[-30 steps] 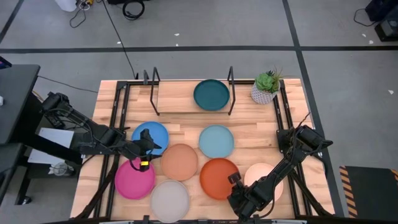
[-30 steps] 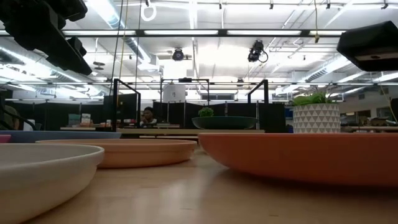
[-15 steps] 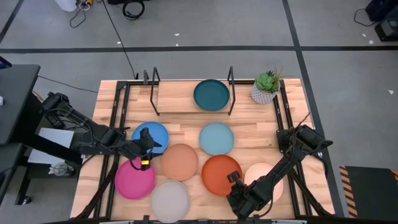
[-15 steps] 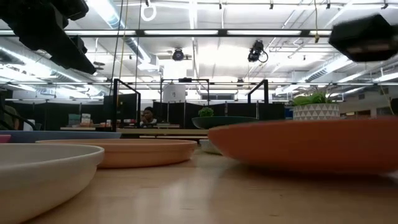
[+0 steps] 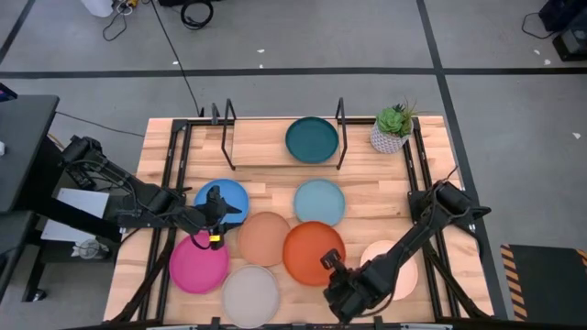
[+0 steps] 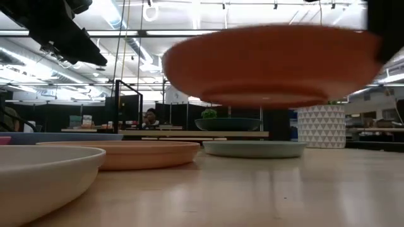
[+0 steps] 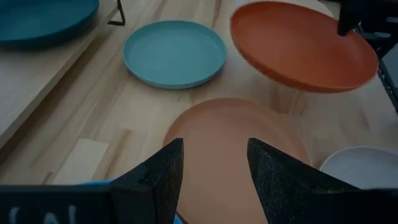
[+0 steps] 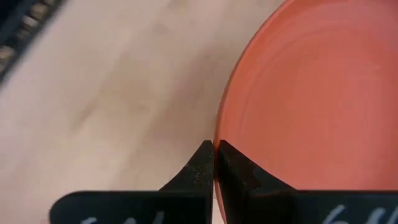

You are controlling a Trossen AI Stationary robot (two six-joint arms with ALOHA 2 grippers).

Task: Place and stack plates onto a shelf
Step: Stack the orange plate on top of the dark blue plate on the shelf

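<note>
Hovering over the round matte blue plate (image 5: 221, 201), the left gripper (image 5: 215, 203) has its fingers spread and empty, beside the pink plate (image 5: 198, 264) and tan plate (image 5: 264, 238). Right of them, the right gripper (image 5: 327, 263) pinches the round orange plate (image 5: 313, 252) by its rim, lifted clear of the wooden tabletop (image 5: 266, 188). The dark teal plate (image 5: 312, 139) sits on the low light-wood shelf (image 5: 261, 143).

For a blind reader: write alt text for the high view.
Seen from above, the right gripper holds the orange plate by its rim, lifted over the wooden table. The left gripper hovers open over the blue plate. One dark teal plate sits on the shelf.
</note>
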